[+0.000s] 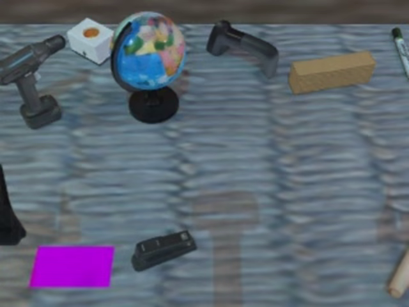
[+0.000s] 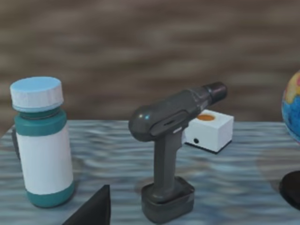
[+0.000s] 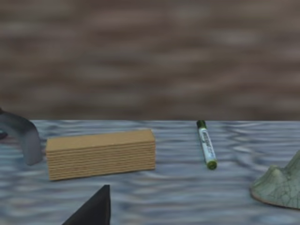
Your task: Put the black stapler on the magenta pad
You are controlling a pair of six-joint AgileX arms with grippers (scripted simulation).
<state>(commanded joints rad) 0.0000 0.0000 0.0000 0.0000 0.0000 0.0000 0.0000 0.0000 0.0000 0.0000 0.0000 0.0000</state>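
Top view shows the black stapler [image 1: 163,250] lying flat on the tabletop [image 1: 255,166] at about 6 o'clock, just beside the magenta pad [image 1: 72,266] at 7 o'clock, apart from it. My left arm [image 1: 9,214] sits parked at the 9 o'clock edge; my right arm is out of view. Neither pincer's opening can be told, and neither touches anything.
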